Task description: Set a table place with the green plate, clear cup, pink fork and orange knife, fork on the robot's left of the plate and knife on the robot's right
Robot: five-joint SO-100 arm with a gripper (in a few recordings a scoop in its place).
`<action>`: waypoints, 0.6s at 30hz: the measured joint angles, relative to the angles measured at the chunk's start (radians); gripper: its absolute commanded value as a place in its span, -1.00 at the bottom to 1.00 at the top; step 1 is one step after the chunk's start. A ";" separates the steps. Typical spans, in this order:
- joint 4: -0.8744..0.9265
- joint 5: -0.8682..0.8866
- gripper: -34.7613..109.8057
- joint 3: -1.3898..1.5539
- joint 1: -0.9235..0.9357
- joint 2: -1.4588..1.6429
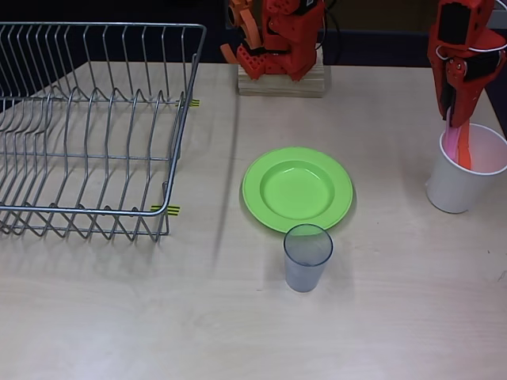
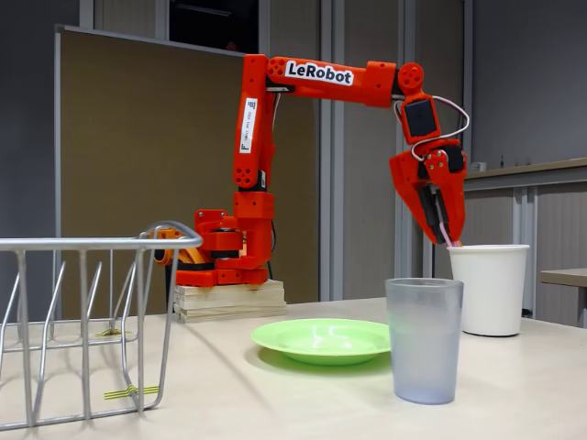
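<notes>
Round lime-green plastic plate with wide flat rim: lies flat near the middle of the pale wood-grain desk, nothing on it. Small translucent greyish plastic tumbler: stands upright just beside the plate's near edge in the overhead view, mouth up; whether the two touch cannot be told. In the fixed view the tumbler stands in front of the plate and slightly to its right. Large opaque white cup: upright near the right edge of the desk in the overhead view, well apart from the plate. Small pink plastic fork: stands on end in the white cup, its upper part rising above the rim toward the arm. Slim orange-red plastic knife: stands in the same cup, just beside the fork on its right in the overhead view. Red-orange robot arm: base on a stack of wooden blocks at the far edge of the desk, reaching out and down over the white cup. Pincer: points down at the cup's mouth, its tips narrowed about the top of the fork; it grips the fork. Wire dish rack: sits on the left part of the desk in the overhead view.
</notes>
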 measured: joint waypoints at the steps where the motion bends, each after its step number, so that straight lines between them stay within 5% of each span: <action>1: 0.014 0.000 -0.52 -0.014 0.002 0.000; 18: 0.173 -0.026 -0.52 -0.256 0.002 -0.018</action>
